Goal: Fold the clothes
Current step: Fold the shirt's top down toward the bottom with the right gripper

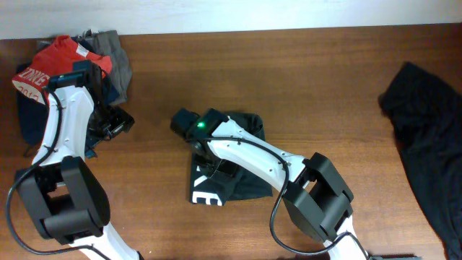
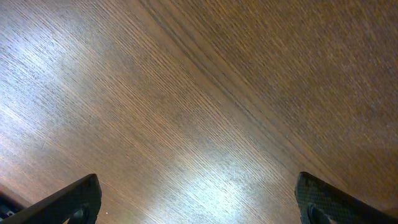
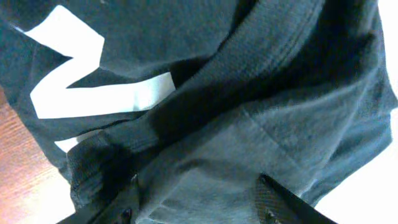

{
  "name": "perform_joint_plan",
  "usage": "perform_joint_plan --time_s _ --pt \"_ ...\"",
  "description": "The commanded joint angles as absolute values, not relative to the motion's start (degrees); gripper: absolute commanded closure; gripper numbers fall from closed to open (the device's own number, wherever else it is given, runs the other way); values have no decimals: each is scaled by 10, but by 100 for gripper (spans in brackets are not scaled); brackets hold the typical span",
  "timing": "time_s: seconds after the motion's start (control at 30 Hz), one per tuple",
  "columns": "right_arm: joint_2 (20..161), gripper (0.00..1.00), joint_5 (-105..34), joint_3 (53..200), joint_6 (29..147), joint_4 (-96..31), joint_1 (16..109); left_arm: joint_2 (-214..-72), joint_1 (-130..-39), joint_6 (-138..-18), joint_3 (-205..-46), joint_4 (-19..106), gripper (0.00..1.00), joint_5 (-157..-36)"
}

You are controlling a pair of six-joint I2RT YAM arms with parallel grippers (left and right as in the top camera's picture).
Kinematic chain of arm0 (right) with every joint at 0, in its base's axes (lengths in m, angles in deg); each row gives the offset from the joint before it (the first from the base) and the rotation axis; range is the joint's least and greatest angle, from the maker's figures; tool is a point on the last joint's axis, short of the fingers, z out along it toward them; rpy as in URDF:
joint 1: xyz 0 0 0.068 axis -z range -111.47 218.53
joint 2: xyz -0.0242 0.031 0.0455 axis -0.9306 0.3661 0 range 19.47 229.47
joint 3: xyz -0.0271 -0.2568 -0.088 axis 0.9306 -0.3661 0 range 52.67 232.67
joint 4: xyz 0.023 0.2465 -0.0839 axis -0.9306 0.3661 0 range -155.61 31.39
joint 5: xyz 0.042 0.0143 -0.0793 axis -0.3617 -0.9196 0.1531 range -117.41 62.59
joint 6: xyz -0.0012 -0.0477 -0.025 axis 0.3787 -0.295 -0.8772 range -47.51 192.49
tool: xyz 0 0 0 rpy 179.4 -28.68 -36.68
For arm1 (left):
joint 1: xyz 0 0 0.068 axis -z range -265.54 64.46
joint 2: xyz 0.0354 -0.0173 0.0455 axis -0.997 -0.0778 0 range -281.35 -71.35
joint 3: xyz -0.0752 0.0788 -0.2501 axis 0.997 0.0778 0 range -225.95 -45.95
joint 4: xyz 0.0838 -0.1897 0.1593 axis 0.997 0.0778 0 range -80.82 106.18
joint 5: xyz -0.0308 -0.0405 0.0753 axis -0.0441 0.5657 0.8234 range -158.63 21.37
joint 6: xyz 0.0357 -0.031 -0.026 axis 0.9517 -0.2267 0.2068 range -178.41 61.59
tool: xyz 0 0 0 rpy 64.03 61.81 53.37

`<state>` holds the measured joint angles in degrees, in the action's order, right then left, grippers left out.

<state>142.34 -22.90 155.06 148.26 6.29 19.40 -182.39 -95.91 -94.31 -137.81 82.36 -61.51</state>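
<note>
The black T-shirt [image 1: 242, 184] lies bunched in a rough fold at the middle of the wooden counter [image 1: 310, 79], with part of its white lettering [image 1: 206, 195] showing at the near left corner. The right arm reaches across it from the near side. In the right wrist view the right gripper [image 3: 199, 208] is down at the cloth. Its 2 fingers [image 3: 127, 214] stand apart at the bottom edge, with a raised fold of black fabric between them. They are not yet pinching that fold. A broad white letter [image 3: 68, 87] shows on the cloth above the fold, and a strip of bare wood shows at the left.

The left gripper [image 1: 113, 123] hangs over bare counter just right of the pile at the far left corner. In the left wrist view its 2 fingers [image 2: 68, 202] are spread wide apart, holding nothing, with only wood grain beneath them.

The pile holds a red garment [image 1: 61, 58] with white lettering on top, a grey garment [image 1: 115, 54] beside it and a navy garment [image 1: 29, 119] underneath. Another black garment [image 1: 426, 137] lies loose and crumpled at the right edge, well apart from the T-shirt.
</note>
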Motion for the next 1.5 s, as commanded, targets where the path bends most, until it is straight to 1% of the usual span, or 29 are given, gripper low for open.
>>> perform_joint_plan --time_s 0.0,0.07,0.1,0.13,0.2,0.37,0.4,0.47,0.5,0.53,0.57,0.67,0.7,0.73,0.77,0.8,0.83,0.9,1.07,1.17,1.2,1.23,1.33,1.37,1.47 --pt "1430 54 -207 1544 1493 79 191 -1813 -959 -949 -1375 823 1 -609" --pt "1430 62 -207 1544 1493 90 191 -1813 -959 -949 -1375 825 1 -609" --pt "1430 69 -206 1545 1493 101 192 -1813 -959 -949 -1375 824 1 -609" --pt "1430 71 -206 1545 1493 108 193 -1813 -959 -949 -1375 824 1 -609" --pt "1429 83 -199 1546 1493 134 200 -1813 -959 -949 -1375 824 1 -609" --pt "1427 91 -168 1559 1493 216 231 -1813 -958 -949 -1375 824 1 -609" --pt "1425 96 -163 1563 1493 229 237 -1813 -958 -949 -1375 823 1 -609" --pt "1419 96 -165 1570 1476 245 249 -1813 -958 -949 -1375 821 1 -609" --pt "1416 95 -175 1575 1460 244 253 -1813 -958 -949 -1375 819 1 -609" --pt "1414 91 -195 1581 1449 241 255 -1813 -958 -949 -1375 818 1 -609" --pt "1413 90 -205 1583 1445 239 255 -1813 -958 -949 -1375 818 1 -609" --pt "1413 85 -276 1587 1421 196 246 -1813 -958 -949 -1375 818 1 -609" --pt "1413 79 -286 1587 1401 166 238 -1813 -958 -949 -1375 818 1 -609" --pt "1413 70 -288 1587 1392 149 233 -1813 -958 -949 -1375 818 1 -609" --pt "1413 27 -297 1587 1373 117 226 -1813 -958 -949 -1375 818 1 -609" --pt "1414 9 -300 1587 1354 96 223 -1813 -958 -949 -1375 818 1 -609" --pt "1414 5 -301 1587 1348 78 221 -1813 -958 -949 -1375 818 1 -609" --pt "1414 5 -311 1587 1350 59 221 -1813 -958 -949 -1375 818 1 -609" --pt "1421 7 -307 1587 1401 52 221 -1813 -958 -949 -1375 818 1 -609" --pt "1428 9 -303 1587 1416 53 221 -1813 -958 -949 -1375 818 1 -609" --pt "1435 14 -302 1587 1416 53 221 -1813 -958 -949 -1375 818 1 -609" --pt "1441 16 -302 1587 1416 56 221 -1813 -958 -949 -1375 818 1 -609" --pt "1457 17 -302 1587 1418 64 220 -1813 -958 -949 -1375 818 1 -609" --pt "1465 21 -302 1587 1418 67 220 -1813 -958 -949 -1375 818 1 -609" --pt "1471 38 -296 1587 1418 70 221 -1813 -958 -949 -1375 818 1 -609"
